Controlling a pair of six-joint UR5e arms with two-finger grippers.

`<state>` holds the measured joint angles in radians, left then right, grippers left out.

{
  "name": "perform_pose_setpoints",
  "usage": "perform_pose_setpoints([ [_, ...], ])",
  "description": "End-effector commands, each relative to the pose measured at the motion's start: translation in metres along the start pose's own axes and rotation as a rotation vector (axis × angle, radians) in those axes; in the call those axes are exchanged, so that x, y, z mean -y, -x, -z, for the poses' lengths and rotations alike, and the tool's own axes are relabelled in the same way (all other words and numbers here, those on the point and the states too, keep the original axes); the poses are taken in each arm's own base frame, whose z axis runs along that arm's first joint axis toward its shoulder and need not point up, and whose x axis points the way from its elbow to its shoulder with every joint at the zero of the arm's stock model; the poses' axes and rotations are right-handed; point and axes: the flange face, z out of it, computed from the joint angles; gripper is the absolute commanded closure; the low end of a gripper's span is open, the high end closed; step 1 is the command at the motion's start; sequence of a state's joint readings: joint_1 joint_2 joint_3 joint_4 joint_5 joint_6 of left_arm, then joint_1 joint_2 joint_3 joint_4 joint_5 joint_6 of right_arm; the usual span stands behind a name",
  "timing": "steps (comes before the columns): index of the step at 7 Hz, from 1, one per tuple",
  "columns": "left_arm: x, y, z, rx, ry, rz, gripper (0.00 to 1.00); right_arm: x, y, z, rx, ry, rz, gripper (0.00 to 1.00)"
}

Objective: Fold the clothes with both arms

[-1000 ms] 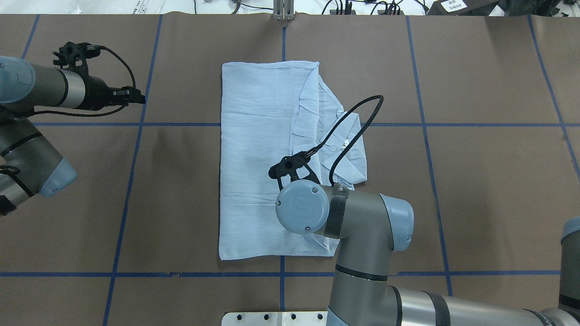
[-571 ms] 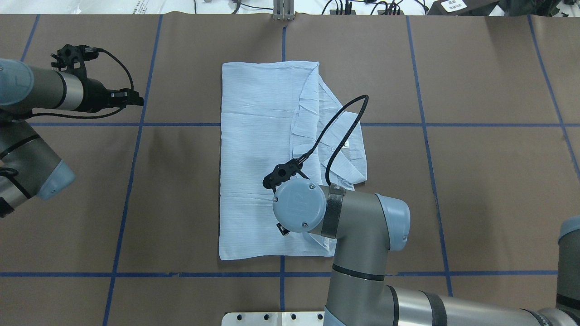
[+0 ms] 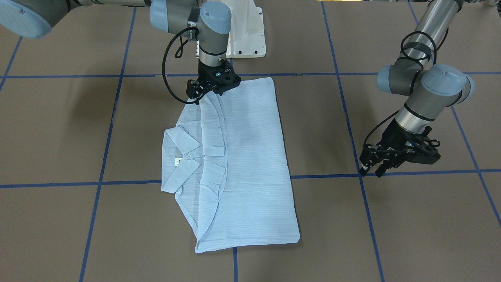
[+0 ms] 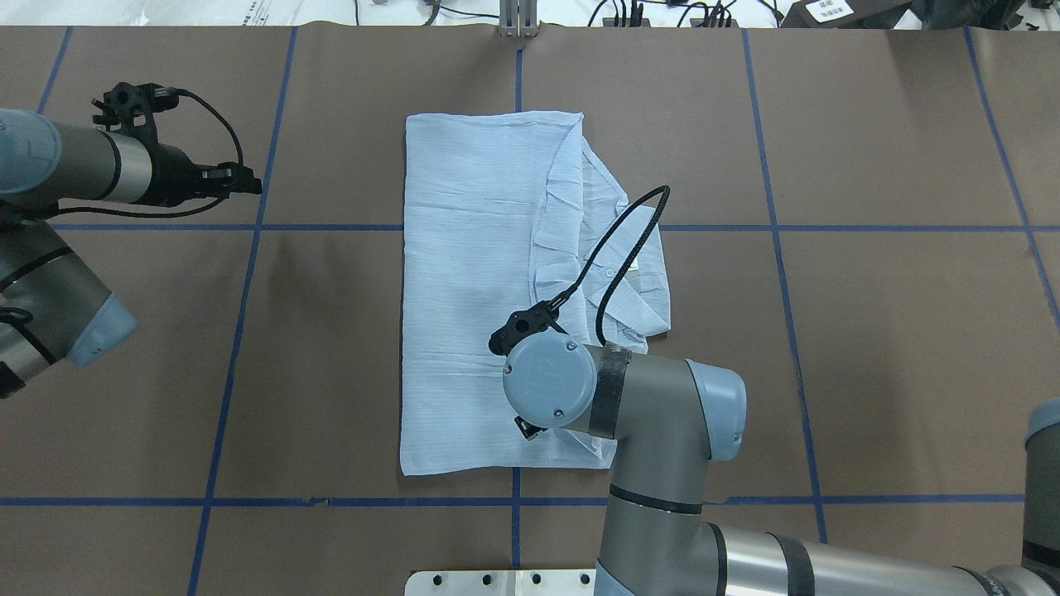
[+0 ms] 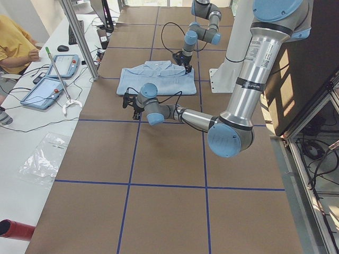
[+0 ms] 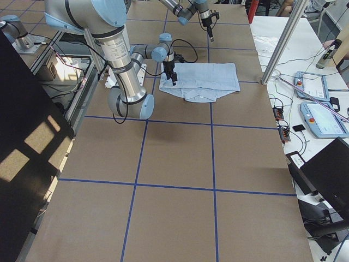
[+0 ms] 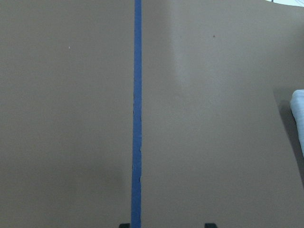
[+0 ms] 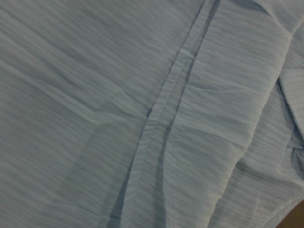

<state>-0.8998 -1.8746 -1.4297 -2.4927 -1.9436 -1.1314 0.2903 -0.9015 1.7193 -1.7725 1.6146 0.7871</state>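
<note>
Shirt (image 3: 246, 164), light blue, is lying folded lengthwise as a long panel, its edge directly beneath the right gripper (image 3: 209, 92) (clenched or released: cannot tell), well apart from the empty, spread-fingered left gripper (image 3: 372, 169); crosswise folding is probably still pending.

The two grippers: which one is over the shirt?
The right gripper: it is down at the edge of the shirt. The left gripper hangs over the brown table, apart from the shirt.

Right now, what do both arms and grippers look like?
The left arm and right arm are silver-grey tubes with pale blue joint caps; the right wrist cap bears an embossed logo. Black cables loop at each wrist. Left gripper and right gripper: black, two-finger.
</note>
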Motion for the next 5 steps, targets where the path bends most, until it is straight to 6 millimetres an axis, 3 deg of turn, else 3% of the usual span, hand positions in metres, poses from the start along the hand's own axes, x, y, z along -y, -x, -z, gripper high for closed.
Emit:
perform_pose_setpoints([
  [1,0.000,0.000,0.000,0.000,-0.001,0.001,0.39,-0.007,-0.005,-0.011,-0.015,0.021,0.001,0.00],
  [3,0.001,-0.004,0.004,-0.009,-0.003,-0.001,0.39,-0.010,-0.020,-0.016,-0.031,0.030,-0.009,0.00],
  [5,0.002,-0.009,0.008,-0.019,-0.008,-0.005,0.39,-0.037,-0.074,-0.013,-0.051,0.031,0.011,0.00],
])
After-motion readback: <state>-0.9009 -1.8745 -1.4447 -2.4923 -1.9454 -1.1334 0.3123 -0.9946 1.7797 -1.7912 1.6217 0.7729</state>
